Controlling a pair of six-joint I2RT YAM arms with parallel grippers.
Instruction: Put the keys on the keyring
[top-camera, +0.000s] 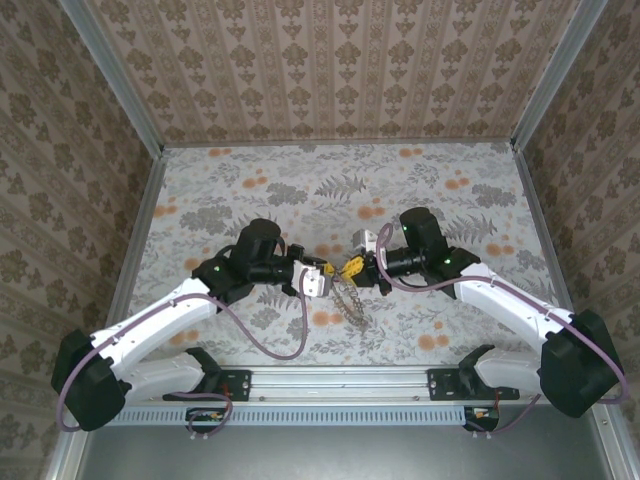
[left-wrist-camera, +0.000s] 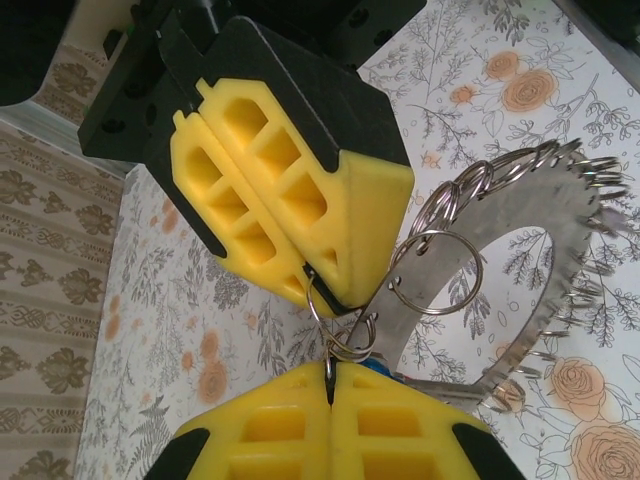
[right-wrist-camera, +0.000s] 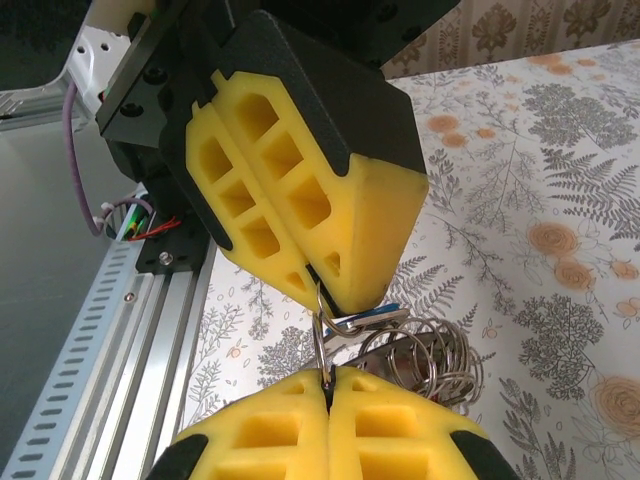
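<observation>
Our left gripper and right gripper both pinch one small split ring (tip to tip); the keyring dangles just beside it.

left gripper and right gripper meet tip to tip mid table, left one on the left, small ring caught between the tips, keyring just in front of them toward the near edge

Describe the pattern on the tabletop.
Floral: grey leaves and ferns with orange blossoms on the white tabletop, best in the top external view.
</observation>
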